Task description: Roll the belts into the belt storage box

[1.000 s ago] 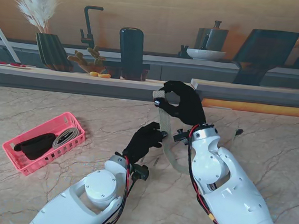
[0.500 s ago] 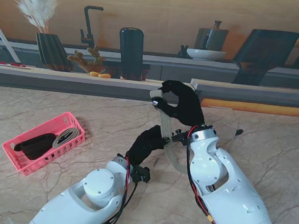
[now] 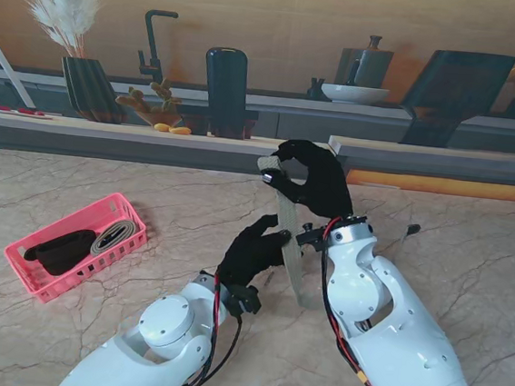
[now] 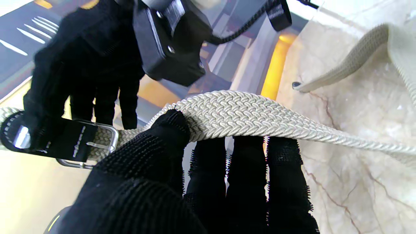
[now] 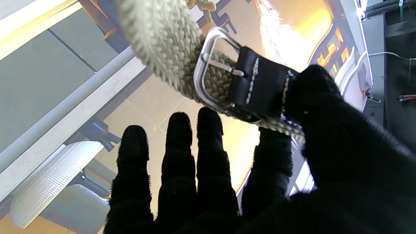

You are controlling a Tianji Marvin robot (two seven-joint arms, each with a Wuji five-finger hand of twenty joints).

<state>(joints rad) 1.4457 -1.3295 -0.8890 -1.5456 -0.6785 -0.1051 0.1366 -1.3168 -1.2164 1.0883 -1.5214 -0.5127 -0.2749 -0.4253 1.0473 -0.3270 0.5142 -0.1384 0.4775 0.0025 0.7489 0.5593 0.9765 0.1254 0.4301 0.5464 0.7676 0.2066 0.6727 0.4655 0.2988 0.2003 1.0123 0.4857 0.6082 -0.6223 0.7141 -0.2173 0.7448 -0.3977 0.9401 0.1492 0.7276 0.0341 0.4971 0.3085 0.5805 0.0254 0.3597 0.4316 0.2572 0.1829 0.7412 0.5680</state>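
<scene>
Marble table (image 3: 469,268) is carrying the pink belt storage box (image 3: 77,244), well apart from both hands. Braided beige belt (image 3: 290,251) is hanging in the air between them. Right hand (image 3: 312,175) is pinching the buckle end; left hand (image 3: 252,247), nearer to me, is clamping thumb over fingers on the strap. Advice: keep the strap taut while winding toward the buckle. Left wrist view is showing the tail end on the table; right wrist view is showing the buckle (image 5: 211,74) with its black leather tab.
</scene>
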